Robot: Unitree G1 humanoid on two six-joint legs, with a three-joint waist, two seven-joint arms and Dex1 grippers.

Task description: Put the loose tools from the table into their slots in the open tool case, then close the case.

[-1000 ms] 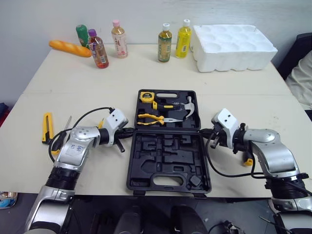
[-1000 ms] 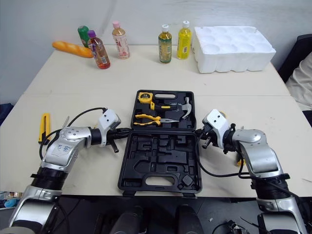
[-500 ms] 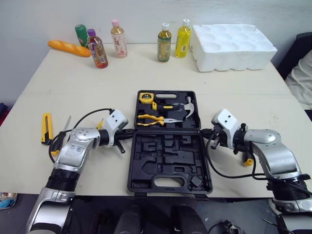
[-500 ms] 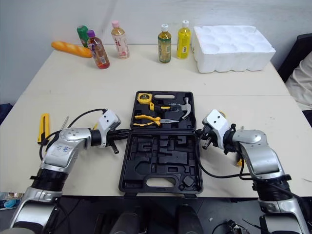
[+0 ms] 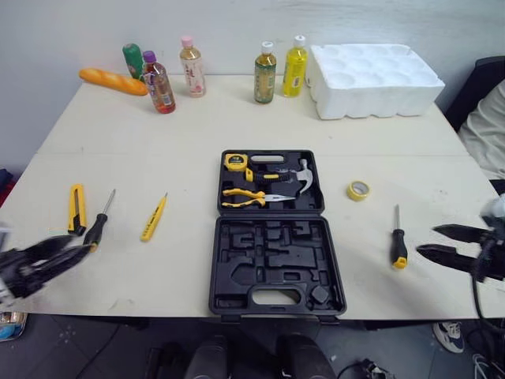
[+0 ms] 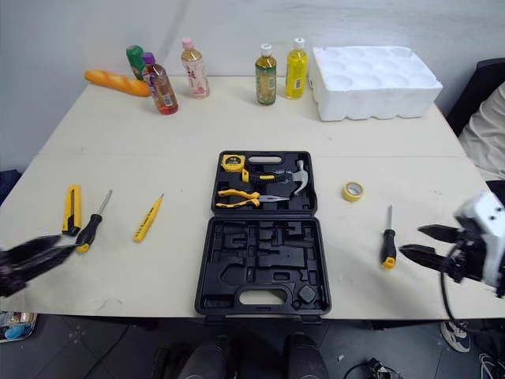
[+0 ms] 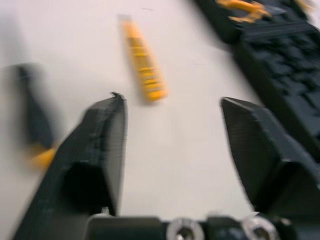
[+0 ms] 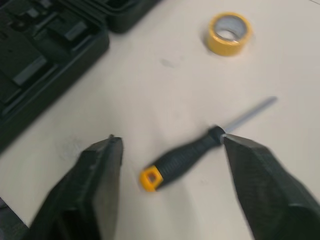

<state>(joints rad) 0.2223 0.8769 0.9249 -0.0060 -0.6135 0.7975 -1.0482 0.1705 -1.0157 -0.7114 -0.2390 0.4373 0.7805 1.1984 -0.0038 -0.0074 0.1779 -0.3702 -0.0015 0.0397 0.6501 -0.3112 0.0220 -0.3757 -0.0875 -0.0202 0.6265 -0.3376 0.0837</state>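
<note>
Right gripper (image 5: 430, 240) gapes wide, empty, by the screwdriver (image 5: 399, 242) right of the tool case (image 5: 276, 264); pinch off-centre and that round handle may roll away.

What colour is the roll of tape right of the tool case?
The roll of tape is yellow, clearest in the right wrist view.

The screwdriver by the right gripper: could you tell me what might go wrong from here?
1. The screwdriver has a rounded handle and lies loose ahead of the open right gripper; an off-centre close might roll it away.
2. The left gripper points at a second screwdriver lying close to a yellow cutter, which it might nudge.
</note>
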